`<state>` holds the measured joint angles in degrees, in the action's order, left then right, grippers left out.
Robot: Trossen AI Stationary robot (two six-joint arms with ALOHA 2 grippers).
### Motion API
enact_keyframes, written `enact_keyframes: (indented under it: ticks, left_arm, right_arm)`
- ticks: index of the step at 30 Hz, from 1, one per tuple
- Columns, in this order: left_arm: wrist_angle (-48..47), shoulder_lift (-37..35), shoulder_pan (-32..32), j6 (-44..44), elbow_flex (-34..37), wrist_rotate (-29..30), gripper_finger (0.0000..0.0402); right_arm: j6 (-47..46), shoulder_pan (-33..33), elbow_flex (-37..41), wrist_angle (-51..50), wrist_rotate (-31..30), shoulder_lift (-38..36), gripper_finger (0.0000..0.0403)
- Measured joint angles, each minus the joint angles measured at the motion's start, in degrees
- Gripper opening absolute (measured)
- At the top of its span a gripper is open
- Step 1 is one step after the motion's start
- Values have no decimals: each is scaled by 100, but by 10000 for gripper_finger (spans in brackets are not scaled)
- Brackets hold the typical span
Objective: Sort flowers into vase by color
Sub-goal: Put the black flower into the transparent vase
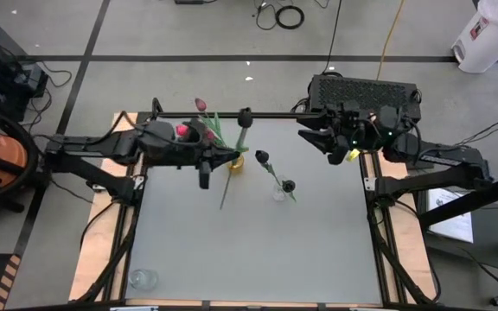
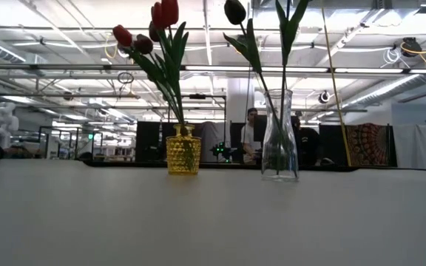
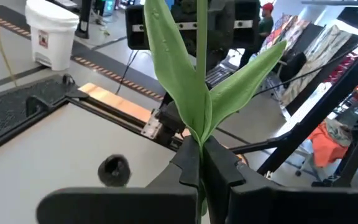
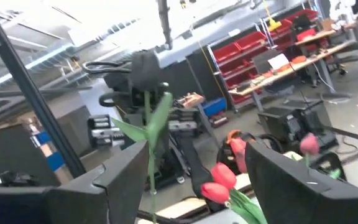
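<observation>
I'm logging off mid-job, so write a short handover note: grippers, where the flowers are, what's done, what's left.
Left gripper: shut on a tulip stem, raised beside the yellow vase.
Right gripper: open, empty, moving in over the table's back right part.
Done: red and pink tulips stand in the yellow vase; dark tulips stand in the clear vase.
Left: put the held tulip into the matching vase; its head colour can't be confirmed.

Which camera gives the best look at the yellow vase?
The low view: the yellow vase stands whole, side-on, with red tulips in it. The high view shows it only partly, from above, by the left arm. Neither wrist view shows it.
</observation>
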<state>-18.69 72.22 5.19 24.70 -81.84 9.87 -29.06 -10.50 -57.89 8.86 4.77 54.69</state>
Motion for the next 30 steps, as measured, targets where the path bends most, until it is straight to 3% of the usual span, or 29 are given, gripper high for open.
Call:
enact_keyframes:
  ticks: [10, 20, 26, 30]
  left_arm:
    - [1020, 515, -429, -49, 0, -810, 3]
    - [1455, 731, -588, -110, 2, -1356, 3]
    - [1539, 759, -586, -121, 2, -1400, 3]
    - [1538, 755, -588, -133, 4, -1423, 3]
  right_arm:
    - [-31, 201, 0, 804, 0, 556, 258]
    - [-57, 530, -3, 1706, 3, 1046, 258]
    - [27, 627, -457, 1626, 22, 1500, 258]
    - [130, 627, -942, 1560, 347, 1870, 258]
